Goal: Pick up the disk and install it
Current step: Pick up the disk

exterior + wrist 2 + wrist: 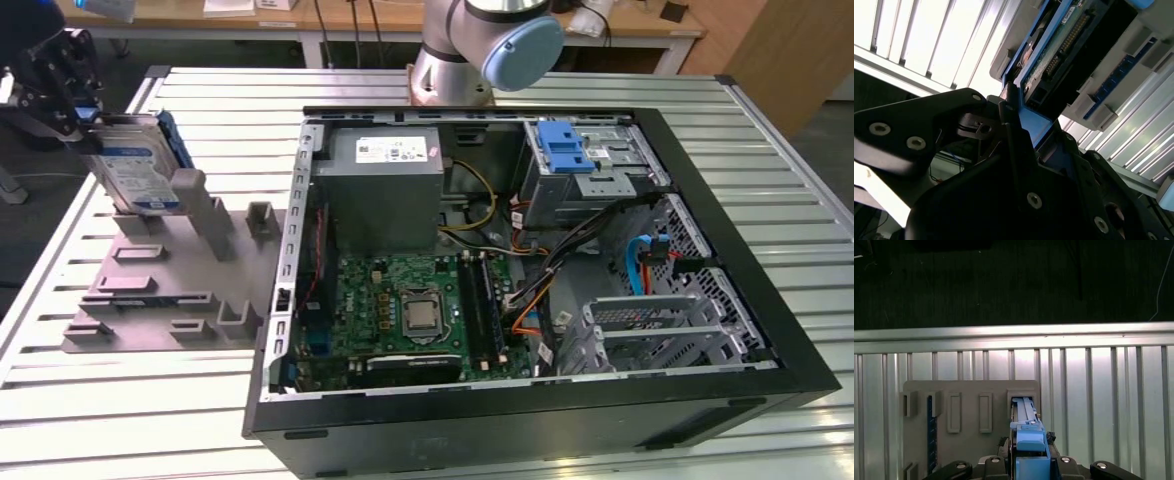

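The disk [140,170] is a silver hard drive with a white-and-blue label and blue rails. It stands on edge, tilted, at the back of the grey slotted holder [174,290] on the exterior view's left. My black gripper [91,128] reaches it from above and is shut on its upper end. In the first wrist view the disk's blue rail [1029,427] sits between my fingers, with the gripper [1031,452] over a holder slot. The second wrist view shows the disk's connector side [1064,45] just beyond the gripper [1019,117].
An open computer case [747,400] lies on the slatted metal table [134,420], to the right of the holder. Inside are a grey power supply box [387,185], a motherboard [414,310], cables and a metal cage with a blue tab [567,150]. The arm's base [461,60] stands behind the case.
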`<state>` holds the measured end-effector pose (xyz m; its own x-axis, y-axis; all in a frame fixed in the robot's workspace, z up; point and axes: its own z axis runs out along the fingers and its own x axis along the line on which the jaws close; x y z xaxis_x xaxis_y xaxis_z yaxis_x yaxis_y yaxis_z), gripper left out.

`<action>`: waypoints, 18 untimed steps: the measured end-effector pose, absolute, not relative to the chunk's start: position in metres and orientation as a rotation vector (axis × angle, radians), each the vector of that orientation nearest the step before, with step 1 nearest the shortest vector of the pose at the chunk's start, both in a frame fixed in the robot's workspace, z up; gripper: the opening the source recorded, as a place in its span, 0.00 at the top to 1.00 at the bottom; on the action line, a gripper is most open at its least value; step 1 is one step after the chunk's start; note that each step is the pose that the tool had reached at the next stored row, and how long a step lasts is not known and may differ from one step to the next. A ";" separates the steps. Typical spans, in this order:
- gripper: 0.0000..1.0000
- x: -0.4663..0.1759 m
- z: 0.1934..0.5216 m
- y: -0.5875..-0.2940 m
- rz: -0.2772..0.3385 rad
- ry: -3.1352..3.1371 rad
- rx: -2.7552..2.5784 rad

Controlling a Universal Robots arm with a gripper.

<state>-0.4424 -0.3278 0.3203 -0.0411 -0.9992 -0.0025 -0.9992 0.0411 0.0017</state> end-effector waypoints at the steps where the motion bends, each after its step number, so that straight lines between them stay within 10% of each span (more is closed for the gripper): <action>1: 0.63 -0.442 0.321 -0.328 0.005 2.266 -2.175; 18: 0.63 -0.442 0.336 -0.328 0.005 2.266 -2.175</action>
